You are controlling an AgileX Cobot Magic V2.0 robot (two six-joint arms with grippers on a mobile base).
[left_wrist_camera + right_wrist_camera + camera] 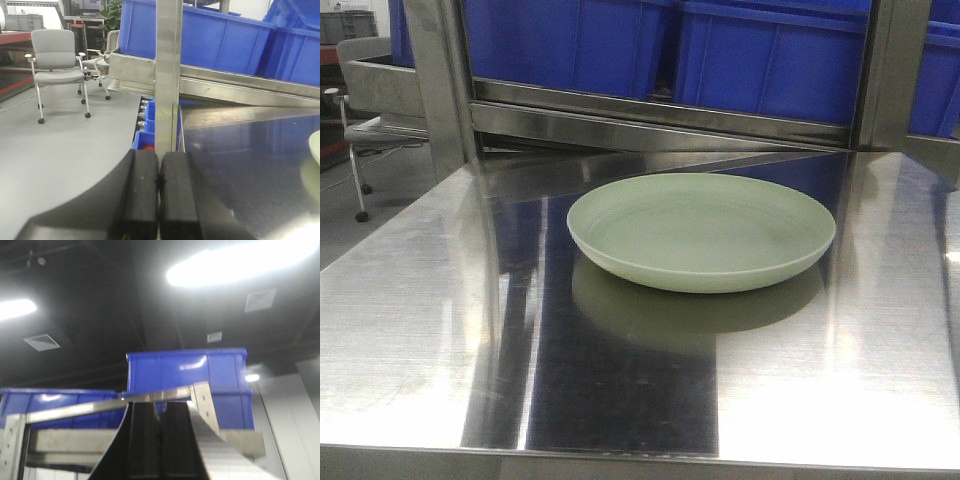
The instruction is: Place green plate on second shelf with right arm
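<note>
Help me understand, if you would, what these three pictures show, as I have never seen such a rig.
This is a two-armed robot on a mobile base, filmed by three cameras. The front camera looks across a shiny steel table. On it lies a round, shallow, pale green plate, with blue plastic bins behind it. The other two cameras sit on the wrists. The left one shows the black left claw shut and empty, with grey office chairs on the floor beyond. The right one shows the black right claw, also shut and empty, pointing up toward the ceiling lights. Nothing is held.
</note>
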